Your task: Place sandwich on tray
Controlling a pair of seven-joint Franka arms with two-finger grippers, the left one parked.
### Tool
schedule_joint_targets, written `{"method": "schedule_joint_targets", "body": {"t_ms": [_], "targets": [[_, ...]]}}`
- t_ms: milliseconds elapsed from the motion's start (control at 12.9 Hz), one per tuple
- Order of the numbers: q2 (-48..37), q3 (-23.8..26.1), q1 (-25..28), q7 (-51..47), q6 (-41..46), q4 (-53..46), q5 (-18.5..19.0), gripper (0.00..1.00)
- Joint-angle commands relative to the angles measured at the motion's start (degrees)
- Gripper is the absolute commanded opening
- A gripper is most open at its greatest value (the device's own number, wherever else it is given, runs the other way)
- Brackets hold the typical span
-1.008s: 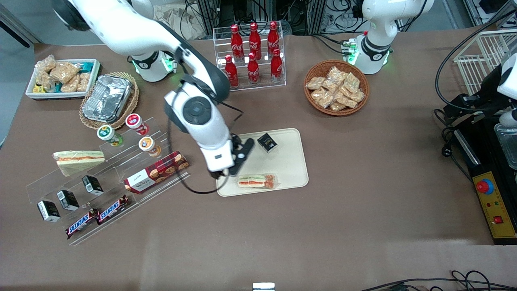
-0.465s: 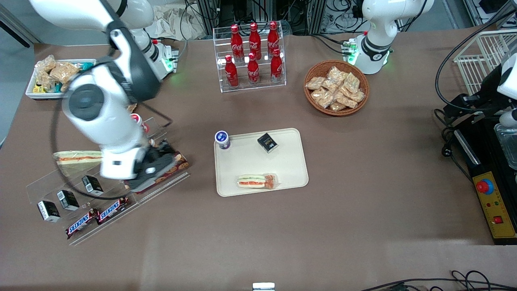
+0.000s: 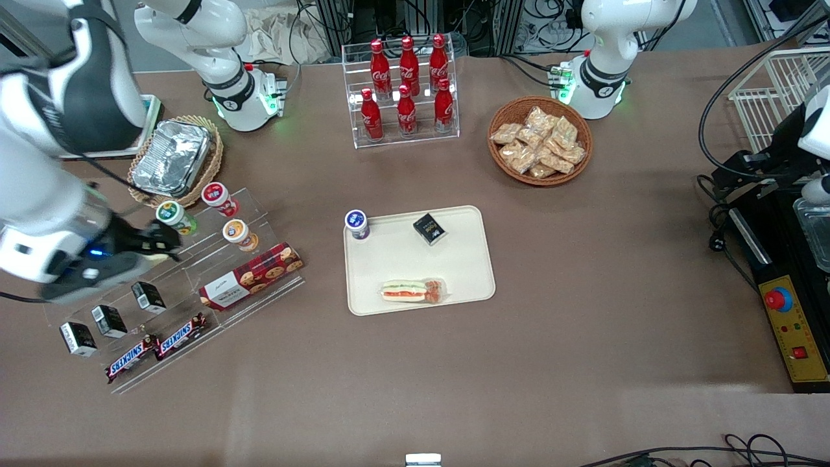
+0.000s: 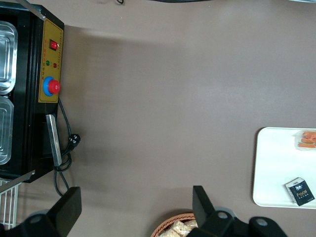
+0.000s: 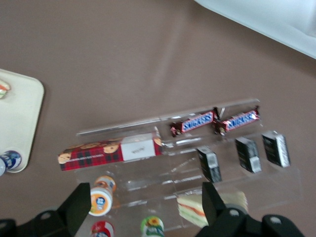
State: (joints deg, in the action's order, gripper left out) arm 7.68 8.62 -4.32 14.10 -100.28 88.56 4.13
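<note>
Table: tool (image 3: 170, 243) now above shelf sandwich (image 5: 211, 208).

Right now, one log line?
sandwich: on tray | claw: open, above spare sandwich on clear rack

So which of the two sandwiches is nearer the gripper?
The sandwich on the clear display stand, directly under the open gripper; the other sandwich lies on the tray.

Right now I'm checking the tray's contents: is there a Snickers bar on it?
No, the tray holds a sandwich, a dark box and a small cup; the gripper, fingers open, is over the acrylic rack.
</note>
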Motion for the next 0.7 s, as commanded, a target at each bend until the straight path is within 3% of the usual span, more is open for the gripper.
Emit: {"method": "schedule_joint_targets", "body": {"t_ms": [0,155,620], "targets": [[-2.66,-5.78,0.1,-0.3,3.41,-0.58,-4.73,1.0],[-3.37,-9.31,0.19,-0.39,6.91,-0.58,-5.88,1.0],[-5.21,-9.58,-0.51,-2.41,11.66,-0.49,-5.8,1.0]]}}
